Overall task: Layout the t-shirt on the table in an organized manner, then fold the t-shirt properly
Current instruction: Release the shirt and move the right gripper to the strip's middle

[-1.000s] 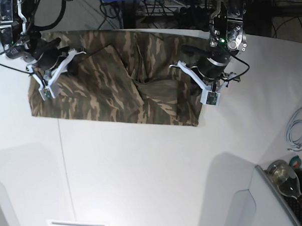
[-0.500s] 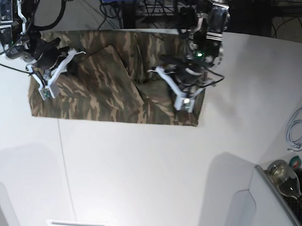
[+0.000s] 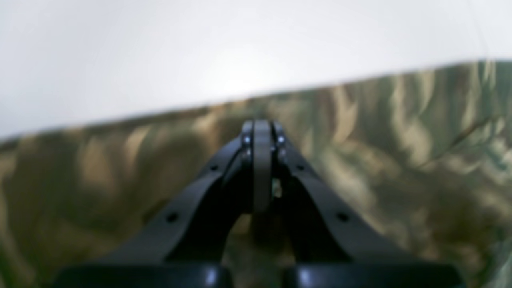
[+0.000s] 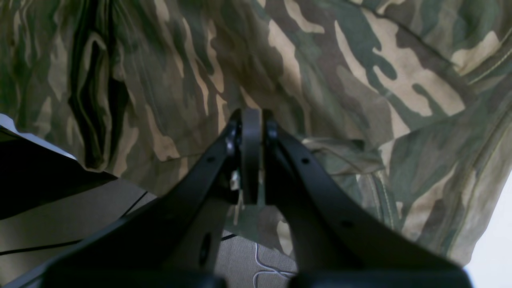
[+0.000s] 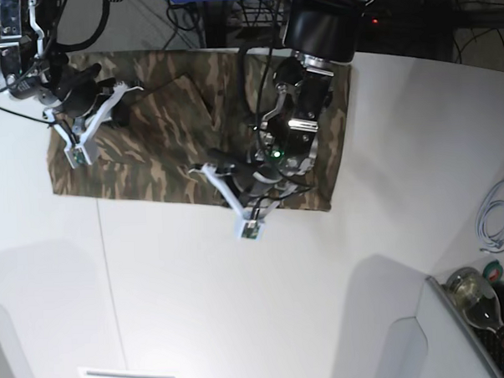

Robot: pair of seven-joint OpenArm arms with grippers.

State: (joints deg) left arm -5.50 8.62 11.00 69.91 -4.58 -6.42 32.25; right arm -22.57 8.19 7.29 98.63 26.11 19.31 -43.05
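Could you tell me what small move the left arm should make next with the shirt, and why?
Probably open the left claw and dip to the near hem of the shirt: it is shut on nothing above that hem, and the cloth lies bunched mid-shirt.

no readable text, labels, or signs

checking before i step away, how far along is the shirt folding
Partly done. The t-shirt lies spread in a rough rectangle on the table, with loose flaps across its middle. The left gripper, shut, is over its near edge; the right gripper, shut, is over the other end. The proper folds remain.
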